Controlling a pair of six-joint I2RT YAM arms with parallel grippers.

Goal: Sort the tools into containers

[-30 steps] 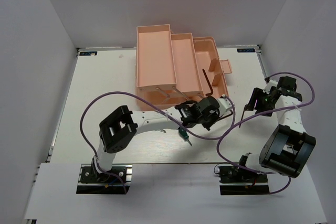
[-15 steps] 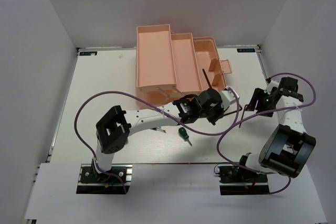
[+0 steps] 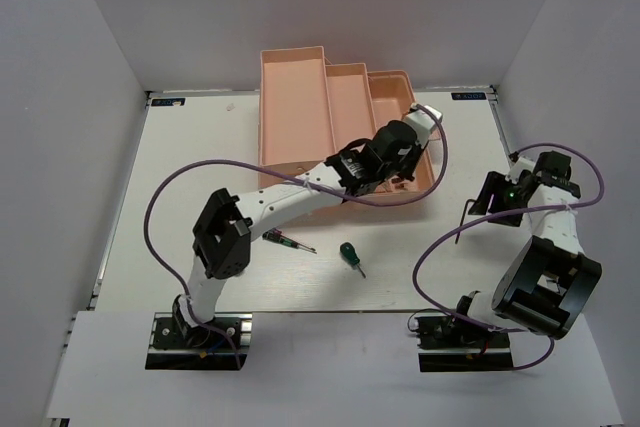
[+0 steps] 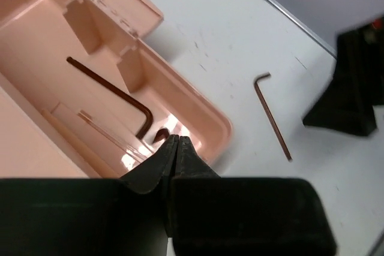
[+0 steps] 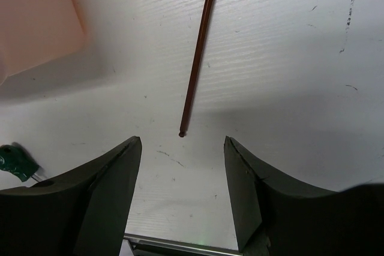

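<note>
The peach-pink toolbox stands open at the back middle. My left gripper hangs over its right compartment. In the left wrist view the gripper is shut and empty. Two dark hex keys lie on that compartment's floor. A third hex key lies on the table, also in the left wrist view. My right gripper is open just before this key, jaws apart and empty. One green screwdriver and the blue-and-red screwdriver lie on the table in front.
The left arm stretches across the toolbox front. Purple cables loop over the table by both arms. The green screwdriver's handle shows at the left edge of the right wrist view, the toolbox corner at top left. White walls close in the table.
My left gripper has moved from the table in front of the toolbox up over its right compartment. The hex key it carried now lies in that compartment. The right gripper has barely shifted.
</note>
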